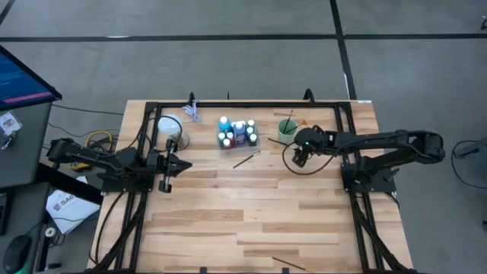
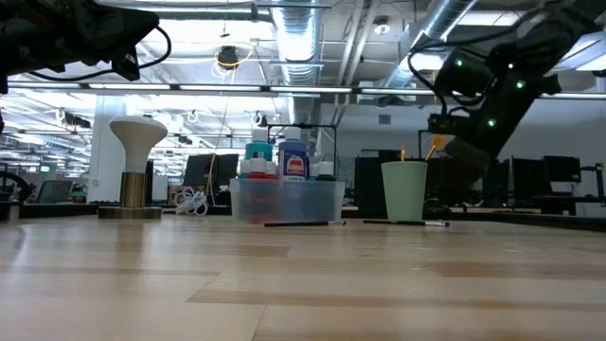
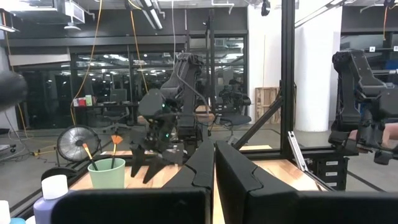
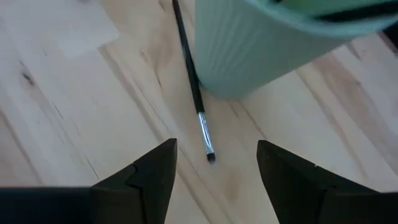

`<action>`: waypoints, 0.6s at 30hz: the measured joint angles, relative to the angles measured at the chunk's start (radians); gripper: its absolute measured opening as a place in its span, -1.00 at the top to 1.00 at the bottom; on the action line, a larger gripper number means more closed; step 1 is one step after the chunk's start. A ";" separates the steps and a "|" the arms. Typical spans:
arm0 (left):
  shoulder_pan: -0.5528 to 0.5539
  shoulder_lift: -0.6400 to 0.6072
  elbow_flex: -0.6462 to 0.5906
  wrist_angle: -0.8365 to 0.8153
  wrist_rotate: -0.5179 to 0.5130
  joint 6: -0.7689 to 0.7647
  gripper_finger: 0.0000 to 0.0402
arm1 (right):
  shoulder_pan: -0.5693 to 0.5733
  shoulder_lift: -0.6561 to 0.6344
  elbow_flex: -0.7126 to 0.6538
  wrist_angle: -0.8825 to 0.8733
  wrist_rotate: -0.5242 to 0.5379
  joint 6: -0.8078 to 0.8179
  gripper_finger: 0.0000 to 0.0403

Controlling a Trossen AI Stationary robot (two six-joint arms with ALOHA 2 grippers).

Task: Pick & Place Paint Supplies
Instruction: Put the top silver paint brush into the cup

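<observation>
Your right gripper [image 4: 214,163] hangs just beside the green cup [image 4: 280,43], fingers wide and empty. Its wrist view shows the thin brush [image 4: 198,99] lying on the desk [image 4: 74,106], touching the cup's base. The high view shows paint bottles [image 1: 237,132] in a clear tray left of the cup. Left gripper [image 1: 167,164] is closed, far left. Pale wood planks, open workshop behind.

Wooden table [image 1: 251,221]: tray [image 1: 238,142], green cup [image 1: 286,131], five brushes [image 1: 246,160], lamp [image 1: 170,128].
</observation>
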 joint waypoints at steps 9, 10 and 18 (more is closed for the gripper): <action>0.000 0.000 0.000 0.000 0.000 0.000 0.99 | -0.036 0.001 -0.102 0.176 -0.033 -0.059 -0.07; 0.000 0.000 0.000 0.000 0.000 0.000 0.99 | -0.042 0.001 -0.113 0.190 -0.033 -0.062 -0.07; 0.000 0.000 0.000 0.000 0.000 0.000 0.99 | -0.074 0.001 -0.202 0.298 -0.049 -0.067 -0.01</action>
